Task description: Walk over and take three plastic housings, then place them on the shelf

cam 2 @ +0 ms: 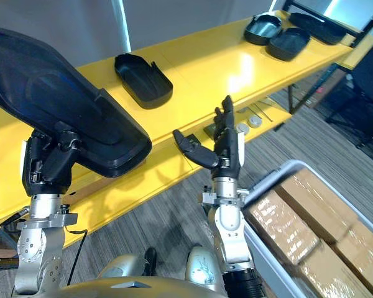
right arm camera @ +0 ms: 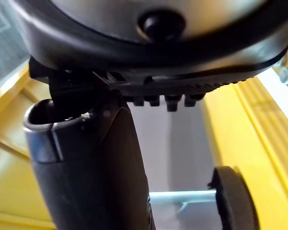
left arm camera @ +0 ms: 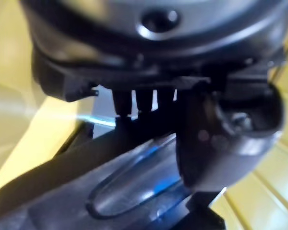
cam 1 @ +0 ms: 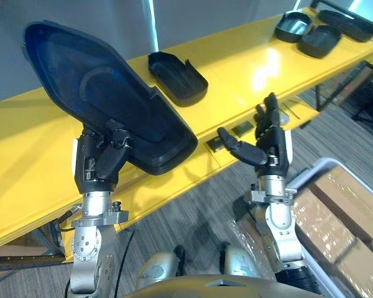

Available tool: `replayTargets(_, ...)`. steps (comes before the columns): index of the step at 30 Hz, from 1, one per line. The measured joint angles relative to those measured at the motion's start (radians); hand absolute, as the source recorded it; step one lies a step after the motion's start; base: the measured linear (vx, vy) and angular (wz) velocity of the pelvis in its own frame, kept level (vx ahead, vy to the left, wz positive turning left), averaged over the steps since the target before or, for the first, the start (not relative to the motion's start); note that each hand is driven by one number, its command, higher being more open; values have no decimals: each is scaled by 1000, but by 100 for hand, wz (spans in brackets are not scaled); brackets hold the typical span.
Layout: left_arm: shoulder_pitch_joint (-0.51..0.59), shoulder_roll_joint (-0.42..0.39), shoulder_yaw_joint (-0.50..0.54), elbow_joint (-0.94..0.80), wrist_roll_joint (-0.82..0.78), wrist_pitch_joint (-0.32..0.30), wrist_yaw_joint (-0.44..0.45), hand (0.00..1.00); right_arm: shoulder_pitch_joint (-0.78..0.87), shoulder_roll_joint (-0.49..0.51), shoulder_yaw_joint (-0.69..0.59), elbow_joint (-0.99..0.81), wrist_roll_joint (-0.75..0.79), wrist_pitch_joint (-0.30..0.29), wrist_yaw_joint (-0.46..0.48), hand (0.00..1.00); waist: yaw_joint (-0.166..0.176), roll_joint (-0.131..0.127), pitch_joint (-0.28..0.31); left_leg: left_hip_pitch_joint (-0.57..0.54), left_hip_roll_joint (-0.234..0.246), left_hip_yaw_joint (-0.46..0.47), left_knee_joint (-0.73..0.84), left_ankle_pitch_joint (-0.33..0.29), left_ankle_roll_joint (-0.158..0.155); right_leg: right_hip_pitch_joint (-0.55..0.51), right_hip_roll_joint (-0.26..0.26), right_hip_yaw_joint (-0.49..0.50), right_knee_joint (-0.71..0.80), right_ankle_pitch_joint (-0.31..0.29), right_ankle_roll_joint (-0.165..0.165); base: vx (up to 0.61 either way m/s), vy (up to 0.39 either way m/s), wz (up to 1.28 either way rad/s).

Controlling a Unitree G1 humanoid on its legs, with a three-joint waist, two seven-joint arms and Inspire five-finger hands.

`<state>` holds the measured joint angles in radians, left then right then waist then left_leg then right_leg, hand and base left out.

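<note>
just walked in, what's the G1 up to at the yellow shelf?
The left hand grips a large black plastic housing, tilted above the yellow shelf. The right hand is open and empty by the shelf edge. Another housing lies on the shelf, three more housings at its far right end.

Overhead light is glaring off the yellow shelf (cam 1: pixel 270 62) in a white hotspot. A bright vertical strip (cam 1: pixel 151 25) is glowing on the grey wall. The big black housing (cam 1: pixel 112 99) is catching a blue sheen, and the wrapped boxes (cam 1: pixel 342 208) are throwing patchy highlights.
</note>
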<state>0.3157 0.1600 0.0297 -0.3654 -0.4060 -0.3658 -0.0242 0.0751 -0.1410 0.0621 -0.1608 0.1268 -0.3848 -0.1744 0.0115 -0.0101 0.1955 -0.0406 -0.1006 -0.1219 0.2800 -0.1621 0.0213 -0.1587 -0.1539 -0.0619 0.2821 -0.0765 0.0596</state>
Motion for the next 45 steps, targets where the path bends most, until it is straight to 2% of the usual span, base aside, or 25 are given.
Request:
replayTargets(1,0,-4,5,6,-14,0,-1,0,-10,-19,-7,-1,0,-6,3,100,4,-5,-10,-6,-2,-15,11,-19,-10,15,-2,-20,-37,49,24,240,-238,68)
replayTargets(2,9,-26,4,12,-26,1,1,0,-28,-48,-16,0,-1,-7,10,100,11,24,-23,-23,33,-14,31,-40,-35,44,24,-60,-87,63,11,224,-226,53)
replayTargets(3,11,-34,4,12,-29,2,1,0,-36,-60,-19,0,-1,-9,12,100,13,34,-27,-26,52,1,33,-47,-42,59,36,-75,-111,69,3,168,-151,48)
replayTargets(5,7,-43,-7,12,-31,1,-18,0,-51,-89,-39,0,-3,-9,9,100,10,58,-35,-15,126,137,-1,-42,-42,116,57,-143,-162,71,-8,151,-156,68)
replayTargets(6,2,-44,-18,12,-34,1,-35,0,-51,-95,-53,0,-3,-11,6,100,11,60,-36,-1,138,175,-25,-25,-49,130,55,-156,-170,70,-11,139,-152,63)
replayTargets(8,-5,-44,-41,12,-33,1,-70,0,-51,-96,-73,0,-3,-15,-8,100,10,68,-42,17,137,211,-69,0,-41,150,49,-182,-185,70,-11,77,-49,39)
replayTargets(13,-14,-42,-76,6,-33,0,-85,0,-49,-75,-91,-20,-2,-38,6,100,10,67,-46,38,107,185,-140,51,-41,170,27,-207,-216,72,-7,24,17,23)
replayTargets(18,16,-43,-72,-30,-27,0,-60,0,-49,-39,-63,-105,57,-77,76,100,14,68,-48,47,103,151,-192,89,-48,177,26,-238,-222,71,-7,-50,-29,20)
replayTargets(22,61,-52,-68,-94,-8,0,-31,0,-47,-19,-1,-124,84,-89,104,100,23,72,-48,8,98,85,-168,107,-62,174,16,-308,-187,46,-16,-84,-44,52)
replayTargets(23,70,-66,-64,-103,-7,0,-31,0,-44,-17,8,-120,76,-87,103,100,27,70,-46,1,91,72,-164,110,-76,172,-7,-337,-162,33,-20,-118,37,84)
replayTargets(25,72,-77,-62,-113,-7,-1,-38,0,-40,-17,6,-120,74,-87,101,100,27,59,-39,-40,105,139,-86,78,-47,164,-54,-379,-123,18,-21,-99,90,79)
replayTargets(26,74,-77,-51,-115,-7,-3,-53,0,-42,-18,3,-113,74,-87,98,100,28,33,-23,-87,144,192,14,73,-41,153,-122,-397,-73,0,-11,-108,166,72)
replayTargets(28,77,-79,-44,-114,-7,-4,-61,0,-42,-18,1,-108,74,-88,98,100,27,25,-19,-114,197,204,76,86,-50,141,-192,-403,-34,-11,2,-108,255,50)
replayTargets(30,82,-85,-43,-114,-6,-9,-77,0,-46,-19,4,-82,77,-112,97,100,24,30,-21,-116,253,172,98,139,-64,123,-285,-370,6,-14,64,-48,375,18)
replayTargets(32,96,-87,-44,-114,0,-27,-89,0,-50,-20,11,-53,78,-120,95,100,27,49,-28,-90,262,121,83,219,-64,107,-316,-326,13,1,116,-39,487,-15)
replayTargets(33,111,-93,-44,-114,21,-41,-99,0,-48,-17,17,-22,82,-123,86,100,26,77,-37,-58,247,102,73,148,-131,107,-330,-276,-9,21,156,-62,685,-12)
replayTargets(35,115,-92,-45,-114,25,-44,-119,0,-46,-5,21,6,86,-123,69,100,9,91,-46,-45,231,133,62,31,-179,128,-332,-230,-64,63,174,-40,595,14)
replayTargets(36,110,-84,-42,-111,27,-44,-133,0,-45,13,26,22,85,-122,52,100,13,78,-38,-44,222,161,69,-44,-198,147,-342,-222,-118,122,171,-30,541,-8)
replayTargets(37,106,-67,-30,-101,25,-43,-138,0,-46,38,38,44,86,-115,42,100,39,48,-19,-47,205,185,104,-50,-188,155,-352,-202,-159,191,156,-43,532,-28)
replayTargets(38,106,-51,-14,-74,24,-38,-141,0,-39,53,69,56,86,-103,37,100,46,43,-19,-54,203,195,136,-75,-166,164,-341,-211,-190,291,149,-68,482,-36)
replayTargets(40,105,-22,11,-53,34,-24,-142,0,-46,71,113,59,81,-102,37,100,48,42,-19,-35,218,229,112,-85,-137,154,-321,-241,-185,357,124,-42,317,-25)
replayTargets(41,101,-4,30,-40,49,-21,-140,0,-47,72,137,56,73,-103,42,100,41,42,-19,-7,224,241,64,-64,-122,147,-278,-238,-124,264,127,-2,131,-24)
replayTargets(42,95,4,34,-35,55,-20,-139,0,-47,67,144,53,71,-102,46,100,40,38,-23,5,223,246,37,-51,-119,149,-250,-234,-106,213,125,9,93,-10)
replayTargets(44,14,30,20,-34,57,-7,-138,0,-44,60,130,4,38,-102,48,100,29,30,-31,10,210,227,-36,-12,-118,154,-146,-202,-104,61,119,24,47,14)
replayTargets(45,-13,33,10,-34,60,2,-132,0,-42,58,124,-10,35,-102,47,100,23,30,-31,5,204,218,-48,3,-117,159,-128,-191,-127,48,110,20,20,50)
